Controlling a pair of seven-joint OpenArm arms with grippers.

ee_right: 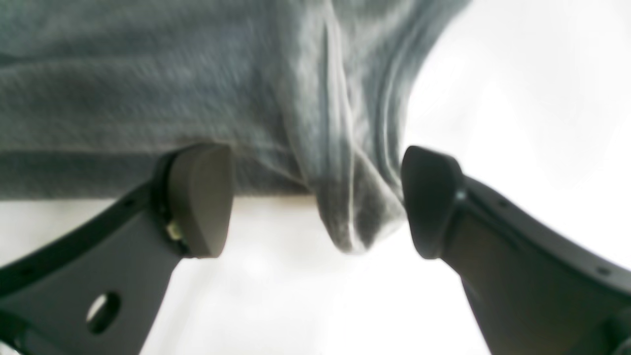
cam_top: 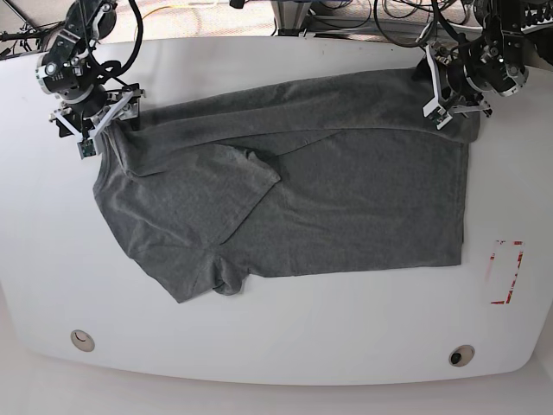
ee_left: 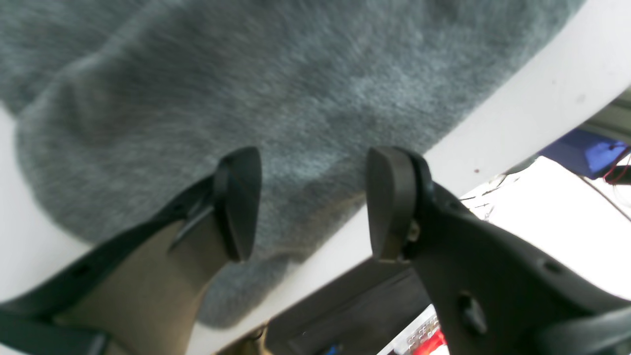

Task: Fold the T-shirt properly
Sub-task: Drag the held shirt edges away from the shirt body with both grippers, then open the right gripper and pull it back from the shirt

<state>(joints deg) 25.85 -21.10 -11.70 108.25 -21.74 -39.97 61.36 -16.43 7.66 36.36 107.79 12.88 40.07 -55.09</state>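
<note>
The plain dark heather-grey knit T-shirt (cam_top: 294, 190) is lying spread across the white table (cam_top: 276, 346), its upper edge folded over and one sleeve doubled onto the body. The left claw (ee_left: 313, 202) is standing half open at the shirt's far corner near the table's edge, fingers apart above the cloth, gripping nothing. The right claw (ee_right: 315, 202) is standing wide open at the opposite end, a bunched fold of fabric lying between its fingers (ee_right: 199, 197), not clamped.

One T-shirt (cam_top: 346, 199), two end effectors, left end effector (cam_top: 453, 105) and right end effector (cam_top: 102, 130), one tabletop (cam_top: 285, 337), one red marking (cam_top: 505, 272).
</note>
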